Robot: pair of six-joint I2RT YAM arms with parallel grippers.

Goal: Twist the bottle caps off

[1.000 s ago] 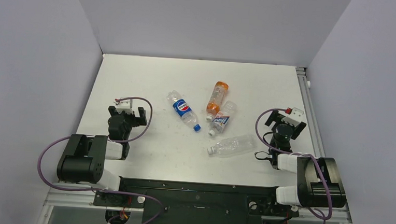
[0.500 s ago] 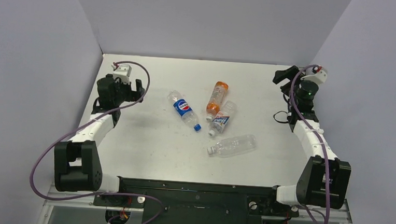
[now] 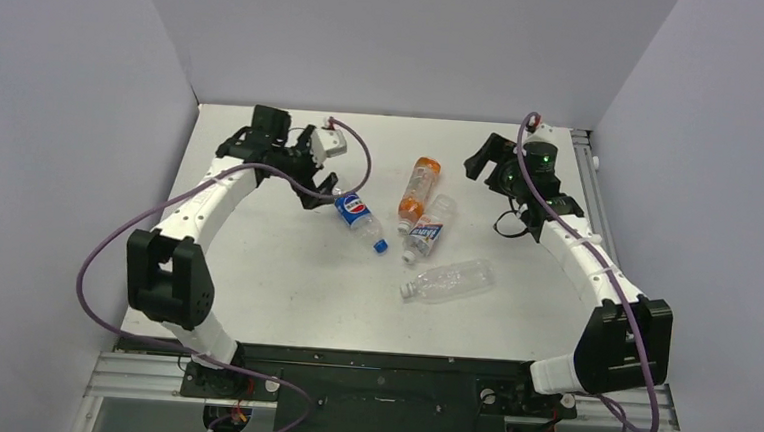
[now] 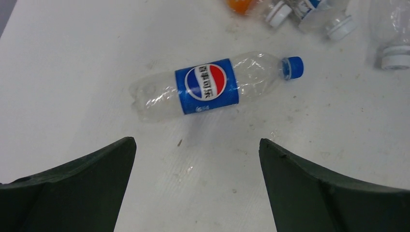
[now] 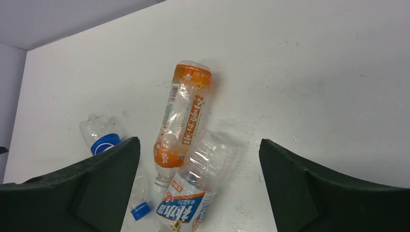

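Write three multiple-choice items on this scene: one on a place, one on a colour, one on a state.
1. In the top view, the Pepsi bottle lies:
A. left of all the others
B. right of all the others
C. nearest the arm bases

2. What colour is the Pepsi bottle's cap?
A. white
B. blue
C. orange

3. How do the left gripper's jaws stand?
A. shut on a cap
B. shut on a bottle
C. open, holding nothing

Answers:
1. A, since every other bottle lies to its right in the top view.
2. B, since the left wrist view shows the cap plainly blue.
3. C, since the jaws stand wide apart with only table between them.
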